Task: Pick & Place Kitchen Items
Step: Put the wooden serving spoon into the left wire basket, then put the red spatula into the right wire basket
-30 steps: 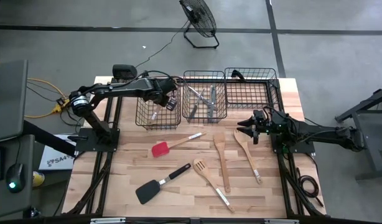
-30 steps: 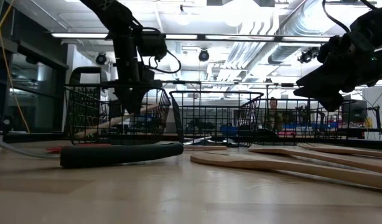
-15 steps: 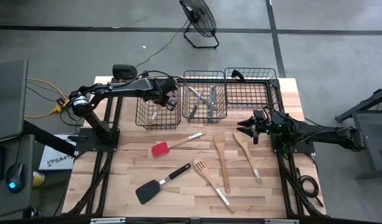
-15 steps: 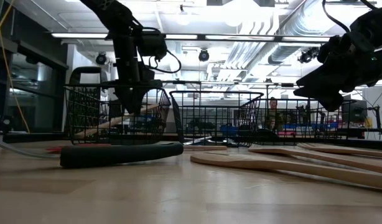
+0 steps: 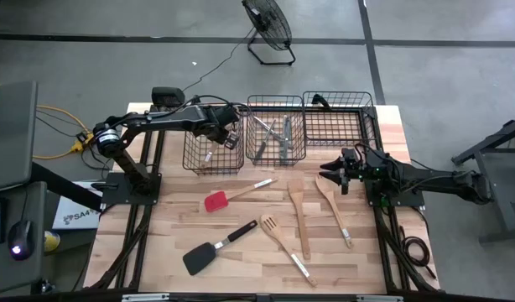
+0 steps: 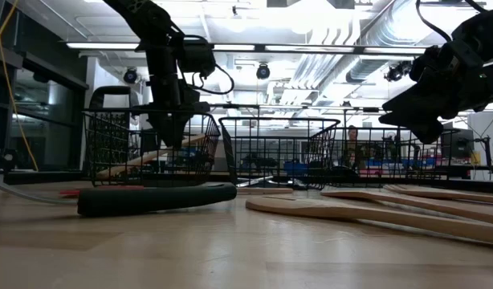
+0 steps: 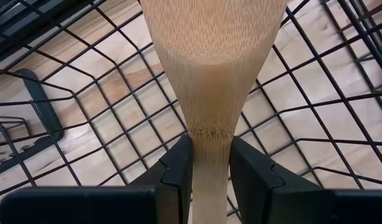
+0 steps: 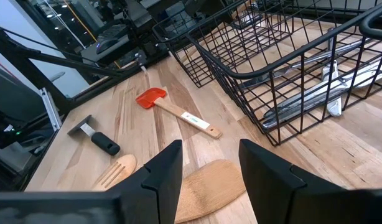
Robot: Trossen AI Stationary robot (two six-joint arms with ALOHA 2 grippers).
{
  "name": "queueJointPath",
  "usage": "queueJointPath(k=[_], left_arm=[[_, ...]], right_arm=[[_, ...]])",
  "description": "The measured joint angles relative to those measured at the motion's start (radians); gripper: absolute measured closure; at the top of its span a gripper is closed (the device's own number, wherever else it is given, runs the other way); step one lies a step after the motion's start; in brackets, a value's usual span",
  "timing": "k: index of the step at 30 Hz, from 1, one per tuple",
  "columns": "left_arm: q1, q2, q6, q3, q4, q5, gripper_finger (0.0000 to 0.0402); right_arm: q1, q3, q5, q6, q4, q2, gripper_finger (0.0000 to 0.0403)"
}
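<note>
left gripper [image 7: 211,165] is over the left basket [image 5: 212,159] at the far edge of the tabletop [image 5: 241,260], fingers [image 7: 177,167] pinched on the neck of a wooden spoon [image 7: 209,74], which points down into that basket (the wire floor shows right behind the wood). in the low view the spoon's pale shaft lies slanted inside the basket under the gripper [image 6: 173,128].

right gripper [image 5: 332,175] hangs above the tabletop near the right edge, jaws apart and holding nothing. just under it lies a wooden spatula [image 5: 334,210], its blade toward the far edge; the right wrist view puts that blade [image 8: 206,186] directly between the fingers [image 8: 163,171], lower down on the wood.

beside it toward the middle, a second wooden turner [image 5: 298,215]. nearer the front edge, a slotted turner [image 5: 284,246] with a wooden handle. the black turner [image 5: 217,247] sits toward the front left, the red spatula [image 5: 232,195] in the middle just before the baskets.

middle basket [image 5: 276,155] holds silver cutlery [image 5: 278,136]. right basket [image 5: 337,126] stands at the far right corner.
</note>
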Motion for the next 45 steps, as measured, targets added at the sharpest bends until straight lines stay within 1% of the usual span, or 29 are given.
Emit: queueJointPath(k=[3,9,13,19,30,36,41,45], left_arm=[[0.000,0.000,0.000,0.000,0.000,-0.001,0.0308],[0.000,0.000,-0.002,0.000,0.000,-0.002,0.0248],[0.000,0.000,0.002,0.000,0.000,-0.003,0.0224],[0.000,-0.003,0.010,0.000,0.001,-0.027,0.0220],[-0.009,-0.039,0.054,0.000,0.020,-0.033,0.0220],[-0.024,-0.096,0.080,0.000,0.012,-0.039,0.0220],[-0.068,-0.169,0.104,0.000,0.007,-0.040,0.0220],[-0.126,-0.220,0.125,0.000,0.020,-0.040,0.0220]], right_arm=[[0.000,0.000,0.000,0.000,0.000,0.000,0.0252],[0.000,0.000,0.000,0.000,0.000,0.000,0.0252],[0.000,0.000,0.000,0.000,0.000,0.000,0.0252],[0.000,0.000,0.000,0.000,0.000,0.000,0.0252],[0.000,0.000,0.000,0.000,0.000,0.000,0.0252],[0.000,0.000,0.000,0.000,0.000,0.000,0.0252],[0.000,0.000,0.000,0.000,0.000,0.000,0.0252],[0.000,0.000,0.000,0.000,0.000,0.000,0.0252]])
